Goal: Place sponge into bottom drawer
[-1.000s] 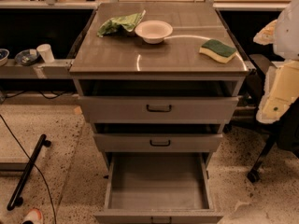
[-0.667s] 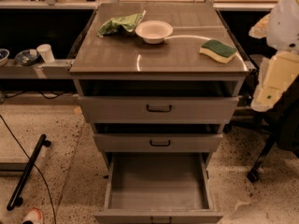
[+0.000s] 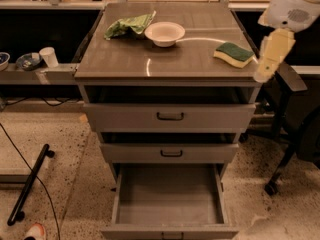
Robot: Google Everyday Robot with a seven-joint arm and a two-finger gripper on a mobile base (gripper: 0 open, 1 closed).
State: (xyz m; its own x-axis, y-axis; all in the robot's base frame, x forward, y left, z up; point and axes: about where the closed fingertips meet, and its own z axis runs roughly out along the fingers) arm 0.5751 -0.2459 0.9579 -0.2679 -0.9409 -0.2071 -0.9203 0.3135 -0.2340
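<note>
The sponge (image 3: 234, 54), dark green on yellow foam, lies flat on the right side of the cabinet top (image 3: 150, 59), near its front right corner. The bottom drawer (image 3: 170, 200) is pulled out wide, and its grey inside holds nothing. My gripper (image 3: 265, 64) hangs from the white arm at the upper right. It points down beside the cabinet's right edge, just right of the sponge and not touching it.
A white bowl (image 3: 165, 33) and a light green cloth (image 3: 129, 25) sit at the back of the cabinet top. The two upper drawers (image 3: 170, 117) are slightly open. A black chair (image 3: 292, 129) stands at the right. A cup (image 3: 49, 56) sits on a left shelf. A black bar (image 3: 27, 184) lies on the floor.
My arm has swung left, bringing the gripper close to the sponge. The sponge has not moved.
</note>
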